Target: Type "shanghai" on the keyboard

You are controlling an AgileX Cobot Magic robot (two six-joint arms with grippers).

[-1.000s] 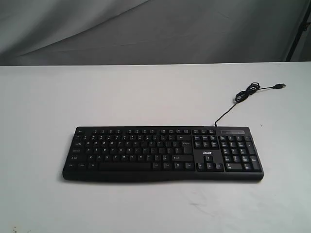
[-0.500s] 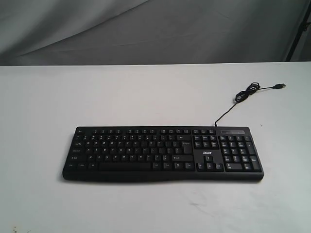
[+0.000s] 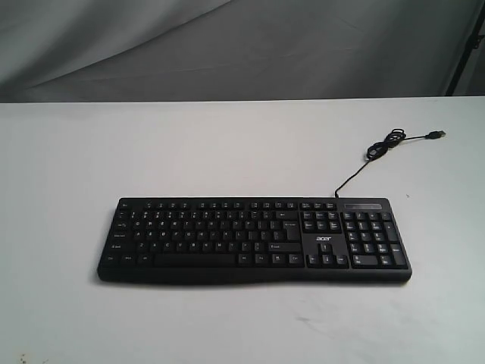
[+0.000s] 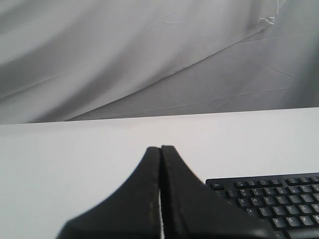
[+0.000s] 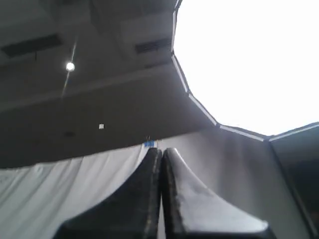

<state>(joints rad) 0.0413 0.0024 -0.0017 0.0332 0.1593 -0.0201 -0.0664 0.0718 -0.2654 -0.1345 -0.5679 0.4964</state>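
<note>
Exterior view: keyboard [image 3: 254, 241] flat on table [image 3: 76, 152]; L hand [image 4: 160, 148] & R hand [image 5: 160, 151] both closed, empty.

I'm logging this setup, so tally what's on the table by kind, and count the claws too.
keyboard: 1
cable: 1, running from the keyboard's back edge
claws: 2, the left claw and the right claw, both closed
Total: 4
</note>
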